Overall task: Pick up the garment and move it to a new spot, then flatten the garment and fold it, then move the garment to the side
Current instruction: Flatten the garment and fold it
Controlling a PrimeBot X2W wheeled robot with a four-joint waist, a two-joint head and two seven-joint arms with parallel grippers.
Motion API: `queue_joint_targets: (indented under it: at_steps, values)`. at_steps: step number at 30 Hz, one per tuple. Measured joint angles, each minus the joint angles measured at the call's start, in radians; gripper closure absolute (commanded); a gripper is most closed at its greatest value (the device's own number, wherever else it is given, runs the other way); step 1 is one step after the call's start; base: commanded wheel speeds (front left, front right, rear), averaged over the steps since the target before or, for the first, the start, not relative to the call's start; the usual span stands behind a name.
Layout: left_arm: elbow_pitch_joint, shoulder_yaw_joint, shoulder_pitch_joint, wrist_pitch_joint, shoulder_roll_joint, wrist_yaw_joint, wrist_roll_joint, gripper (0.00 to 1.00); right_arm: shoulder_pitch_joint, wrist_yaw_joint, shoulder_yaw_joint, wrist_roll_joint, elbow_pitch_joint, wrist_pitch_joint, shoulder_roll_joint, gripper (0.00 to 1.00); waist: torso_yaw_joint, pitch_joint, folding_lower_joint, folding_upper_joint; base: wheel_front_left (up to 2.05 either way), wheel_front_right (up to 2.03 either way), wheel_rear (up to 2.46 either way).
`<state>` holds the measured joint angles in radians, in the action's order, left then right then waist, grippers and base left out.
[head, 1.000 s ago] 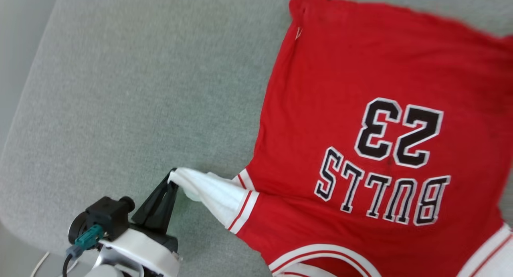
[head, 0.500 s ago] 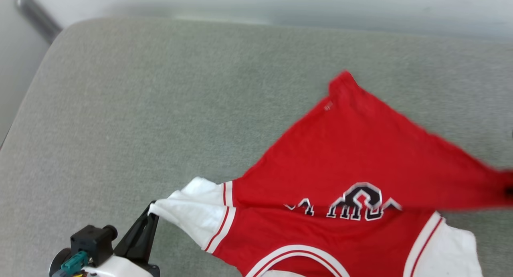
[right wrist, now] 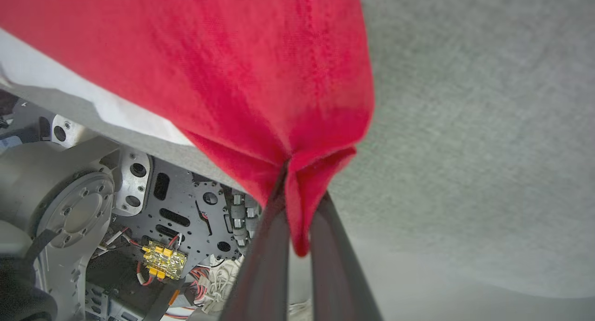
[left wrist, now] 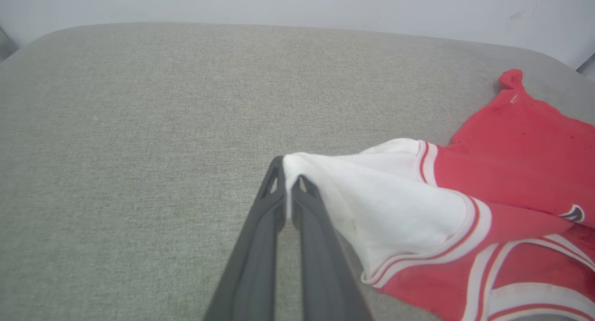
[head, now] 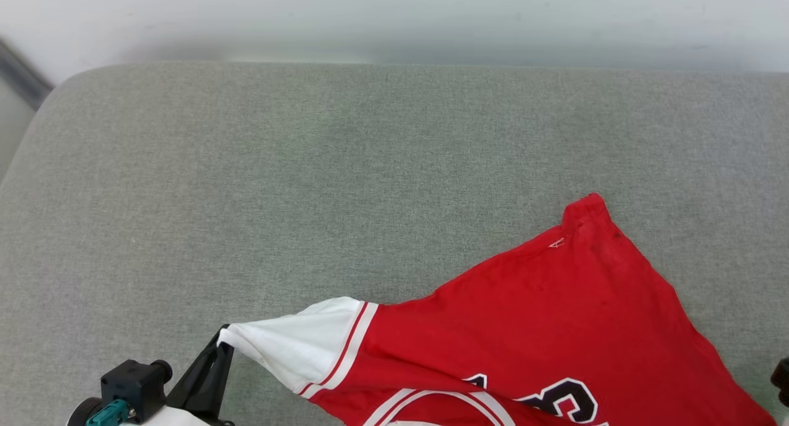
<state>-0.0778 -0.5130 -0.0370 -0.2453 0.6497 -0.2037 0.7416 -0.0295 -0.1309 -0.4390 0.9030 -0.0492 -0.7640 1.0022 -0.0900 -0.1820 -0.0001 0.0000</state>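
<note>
The jersey is pinched in both our grippers. Nearest, at seven o'clock in the head view, our left gripper (head: 223,344) clamps the tip of the white sleeve (head: 290,347). Our right gripper (right wrist: 294,172) is closed on red fabric, and it is probably the dark shape at four o'clock. Between them the garment (head: 542,315) stretches along a nine-to-three axis over the near part of the grey cushion (head: 308,167). Flattening turns on that span.
</note>
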Motion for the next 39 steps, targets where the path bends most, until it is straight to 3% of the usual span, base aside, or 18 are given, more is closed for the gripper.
queue_joint_targets:
  at_steps: [2, 3, 4, 13, 17, 23, 30, 39]
  values:
    - [0.0, 0.0, 0.0, 0.0, 0.001, -0.002, -0.004, 1.0, -0.022, 0.0, 0.019, 0.001, -0.004, 0.024, -0.029, 1.0, 0.003, -0.004, 0.0, 0.0, 0.0, 0.0, 0.0]
    - [0.001, 0.0, 0.001, 0.0, 0.001, -0.003, -0.006, 1.0, -0.023, 0.0, 0.033, -0.002, -0.006, 0.036, -0.041, 0.7, 0.004, -0.005, 0.0001, 0.0, 0.0, 0.0, 0.0]
    - [0.002, 0.0, 0.001, 0.0, 0.001, -0.003, -0.007, 1.0, -0.023, 0.0, 0.049, -0.008, -0.005, 0.045, -0.051, 0.0, 0.006, -0.006, 0.0, 0.0, 0.0, 0.0, 0.0]
    - [0.003, -0.006, 0.016, 0.0, 0.005, -0.002, -0.018, 1.0, 0.122, 0.0, 0.201, -0.053, 0.131, 0.087, -0.081, 0.0, 0.012, -0.021, 0.0001, 0.0, 0.0, 0.0, 0.0]
    - [0.002, -0.021, 0.049, 0.006, 0.003, 0.007, -0.033, 1.0, 0.249, 0.0, 0.201, -0.092, 0.185, 0.061, -0.073, 0.0, 0.0, -0.044, 0.0001, 0.0, 0.0, 0.0, 0.0]
    - [0.006, -0.035, 0.106, 0.013, -0.008, 0.025, -0.05, 1.0, 0.477, 0.0, 0.072, -0.148, 0.193, -0.044, -0.08, 0.0, -0.027, -0.089, 0.0002, 0.0, 0.0, 0.0, 0.0]
    - [0.011, -0.053, 0.176, 0.013, -0.029, 0.046, -0.073, 1.0, 0.743, 0.0, -0.134, -0.213, 0.062, -0.179, -0.173, 0.0, -0.073, -0.169, 0.0003, 0.0, 0.0, 0.0, 0.0]
    - [0.016, -0.062, 0.245, 0.01, -0.057, 0.063, -0.089, 1.0, 0.887, 0.0, -0.265, -0.235, -0.146, -0.165, -0.255, 0.0, -0.121, -0.266, 0.0003, 0.0, 0.0, 0.0, 0.0]
